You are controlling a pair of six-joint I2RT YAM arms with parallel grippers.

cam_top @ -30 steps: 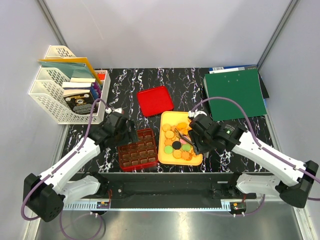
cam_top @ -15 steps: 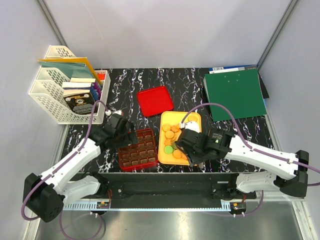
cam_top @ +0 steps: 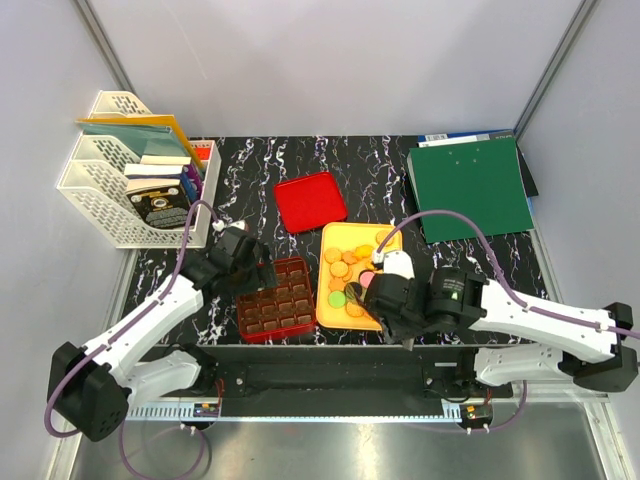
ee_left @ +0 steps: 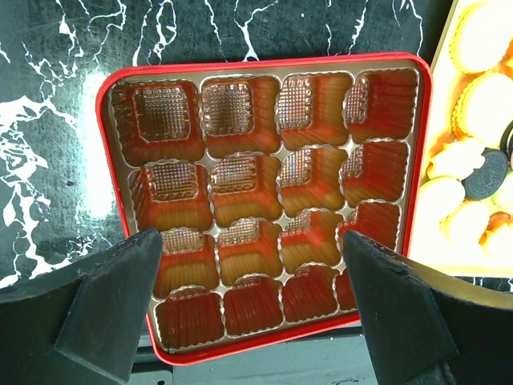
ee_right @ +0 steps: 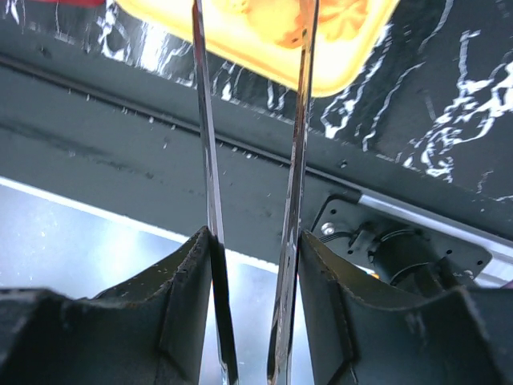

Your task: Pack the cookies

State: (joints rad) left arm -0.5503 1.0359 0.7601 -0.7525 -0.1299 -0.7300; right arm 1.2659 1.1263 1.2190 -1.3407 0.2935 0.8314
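Several cookies (cam_top: 350, 268), mostly orange with a green, a pink and a black one, lie on the yellow tray (cam_top: 332, 232). The red grid box (cam_top: 278, 300) stands left of the tray, and its cells show empty in the left wrist view (ee_left: 264, 60). My left gripper (cam_top: 250, 272) hovers open over the box's back left corner. Cookies (ee_left: 473, 96) show at that view's right edge. My right gripper (cam_top: 388, 300) is shut on metal tongs (ee_right: 300, 120). Their blades stand apart and reach over the tray's front corner (ee_right: 321, 68); the tips are out of view.
A red lid (cam_top: 310, 200) lies behind the tray. A green binder (cam_top: 470, 185) is at the back right. A white file rack (cam_top: 135, 185) is at the back left. The table's front edge and metal rail (ee_right: 417, 208) run under my right gripper.
My right arm has moved nearer, from the tray's right side to its front edge, turning its wrist. The left arm has barely moved.
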